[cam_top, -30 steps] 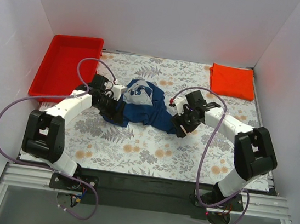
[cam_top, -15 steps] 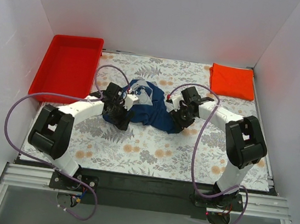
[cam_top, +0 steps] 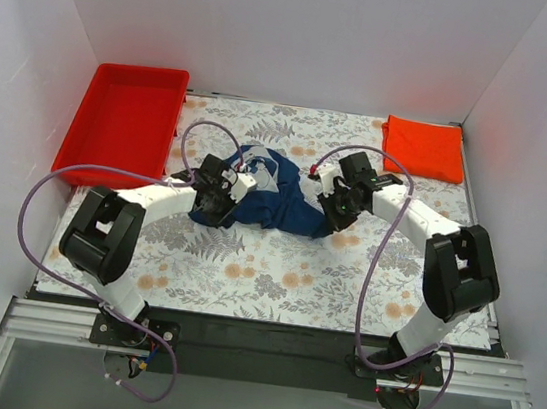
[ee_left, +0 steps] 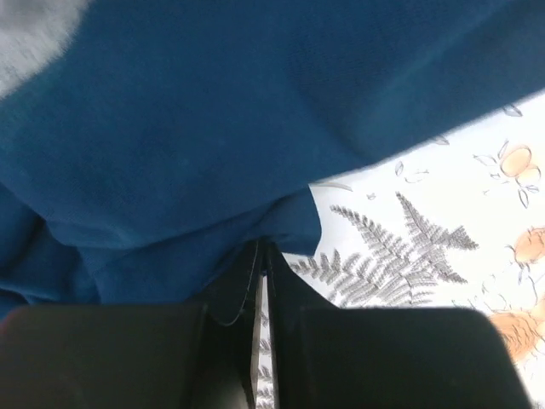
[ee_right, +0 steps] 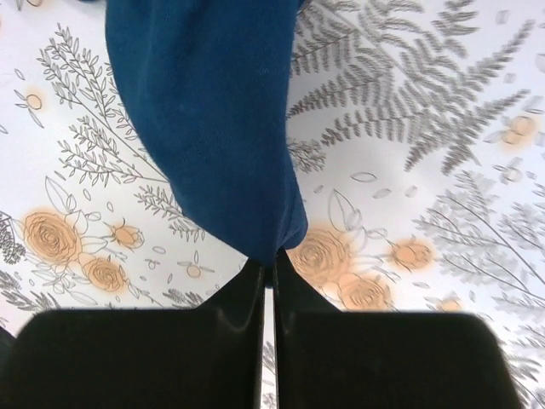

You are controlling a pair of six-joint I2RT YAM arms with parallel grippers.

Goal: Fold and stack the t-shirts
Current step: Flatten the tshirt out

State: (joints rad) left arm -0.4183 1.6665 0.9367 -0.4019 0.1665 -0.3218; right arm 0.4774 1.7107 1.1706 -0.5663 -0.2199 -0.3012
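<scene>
While the orange shirt (cam_top: pixel 422 148) lies folded far right, left gripper (ee_left: pixel 260 257) and right gripper (ee_right: pixel 268 260) each clamp tight on opposite edges of the bunched navy shirt (cam_top: pixel 272 202) at centre, probably to spread it.

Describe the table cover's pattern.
The table cover has grey ferns and orange flowers on white; clearest in right wrist view.

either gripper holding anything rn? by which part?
Both are shut on the navy t-shirt. The left gripper pinches a fold at its left edge; the right gripper pinches the tip of its right end.
</scene>
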